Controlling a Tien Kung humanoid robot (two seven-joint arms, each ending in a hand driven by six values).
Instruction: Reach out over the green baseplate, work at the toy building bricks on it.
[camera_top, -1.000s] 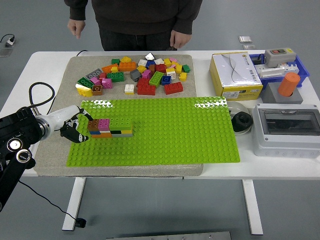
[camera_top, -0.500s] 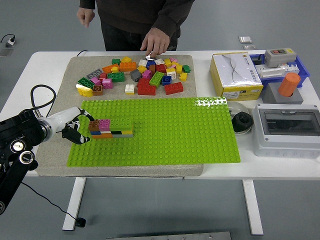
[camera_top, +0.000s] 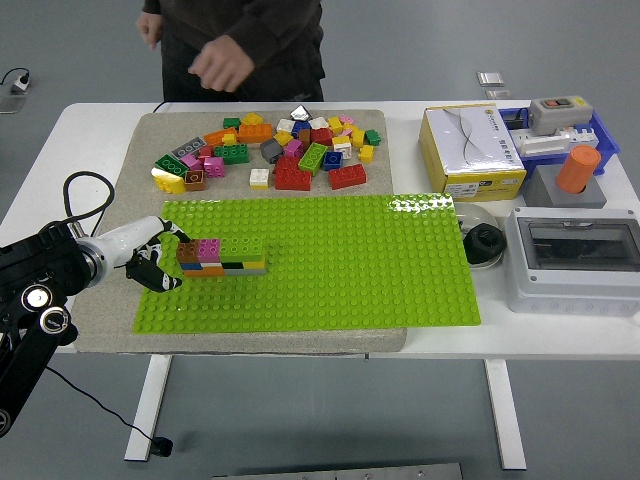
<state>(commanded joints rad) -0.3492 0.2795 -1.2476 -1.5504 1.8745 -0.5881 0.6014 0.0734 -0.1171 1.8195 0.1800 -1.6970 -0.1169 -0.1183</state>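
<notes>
A green baseplate lies on a grey mat. A small stack of bricks stands at its left end, with brown, pink and lime bricks on top. My left hand reaches in from the left and its curled fingers touch the left end of the stack. Whether they grip it is unclear. A pile of loose coloured bricks lies on the mat behind the plate. My right arm is not in view.
A person stands at the far side, one hand held above the table's back edge. A yellow box, a black round object, a grey electrical box and a blue bin stand at the right.
The person has stepped to the left and drawn the hand back from the loose bricks. My left hand has stayed at the stack's left end, shifting only slightly.
</notes>
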